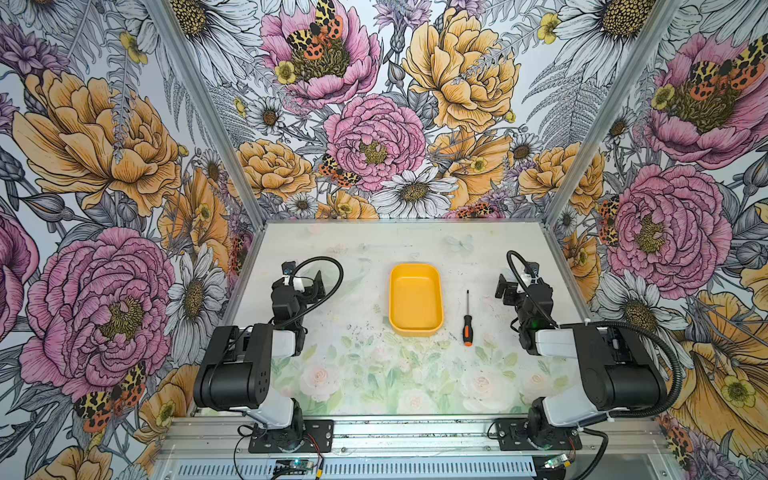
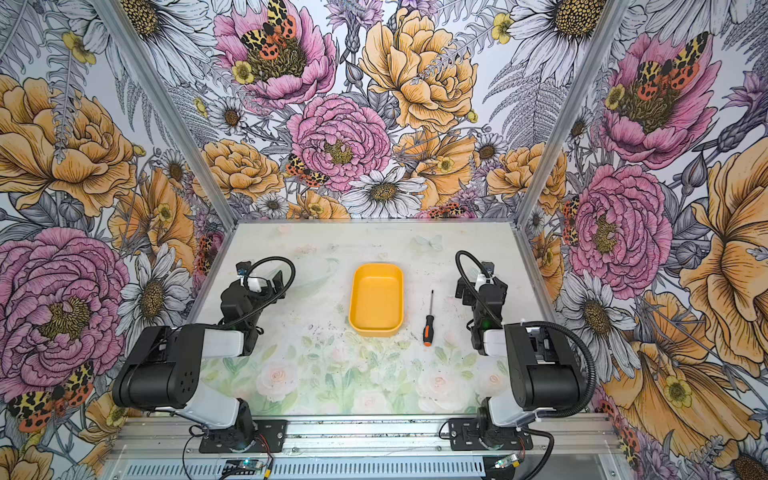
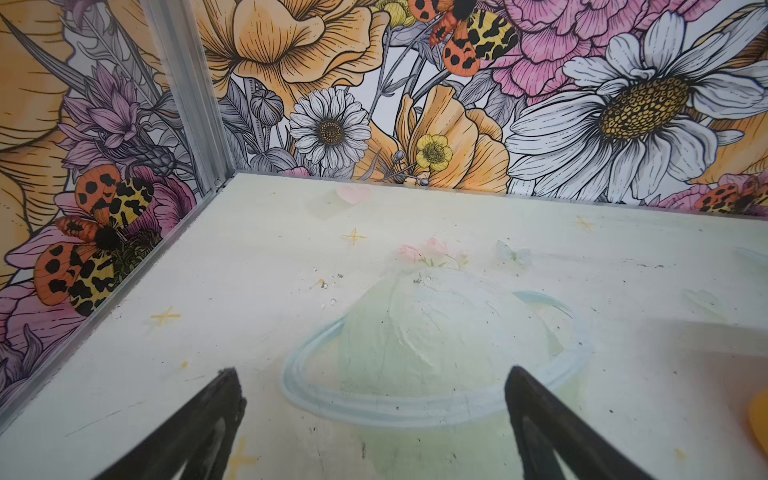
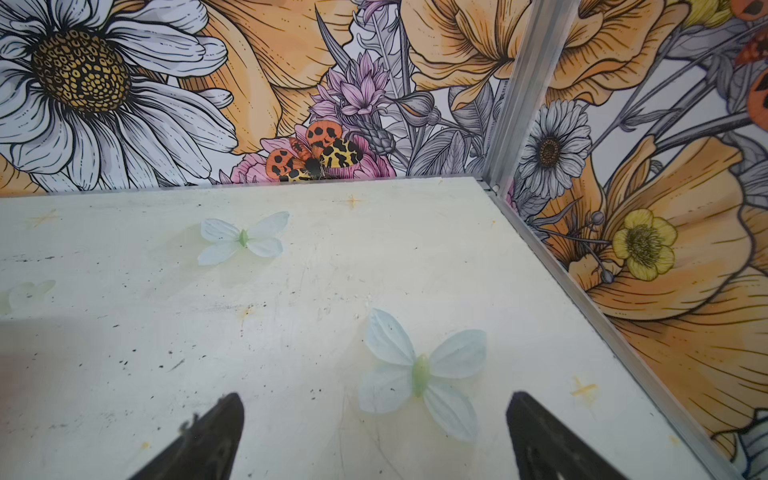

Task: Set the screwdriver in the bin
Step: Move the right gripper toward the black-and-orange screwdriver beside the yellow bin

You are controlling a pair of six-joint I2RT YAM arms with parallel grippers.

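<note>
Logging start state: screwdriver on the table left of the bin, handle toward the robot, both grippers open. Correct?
Wrong side: the screwdriver lies right of the bin, not left, as both top views show. Handle toward the robot, left gripper and right gripper open: all correct.

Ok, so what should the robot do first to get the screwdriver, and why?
Probably move the right gripper over above the screwdriver handle. The screwdriver lies flat on the table, beside the bin on that arm's side, and this gripper is open and empty.
</note>
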